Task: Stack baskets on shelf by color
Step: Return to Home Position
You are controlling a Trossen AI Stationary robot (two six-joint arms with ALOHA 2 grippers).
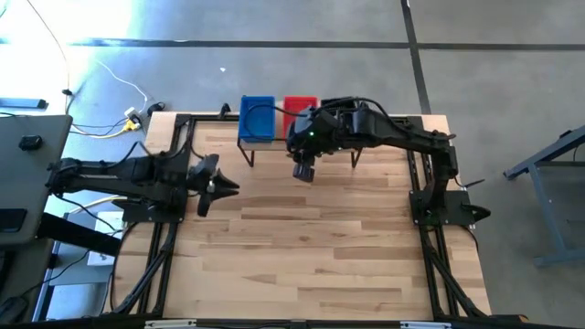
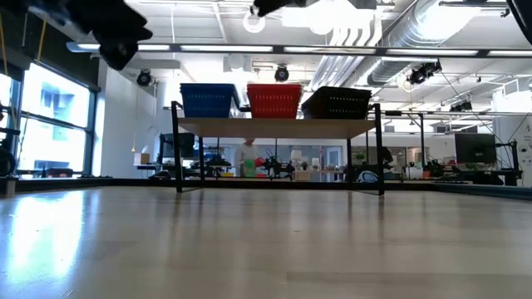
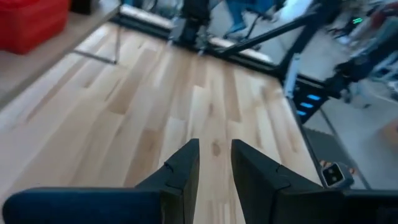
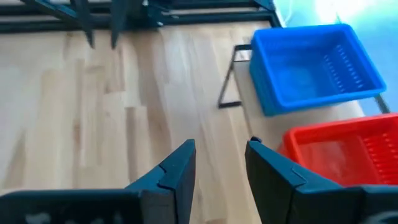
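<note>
The shelf [image 2: 274,127] stands at the table's far edge on thin black legs. On its board rest a blue basket [image 2: 208,100], a red basket [image 2: 273,100] and a black basket [image 2: 337,103], side by side. In the high view my right arm hides the black one. My right gripper [image 4: 221,152] hangs open above the table just in front of the shelf, near the red basket [image 4: 348,155] and the blue basket [image 4: 314,65]. My left gripper [image 3: 215,155] is open at the table's left side, with nothing between its fingers.
Bare wooden tabletop [image 1: 311,247] stretches from the shelf to the near edge. Black frame rails [image 1: 155,265] run along the left and right sides, and each arm's base stands on them. Beyond the table lies grey floor with cables.
</note>
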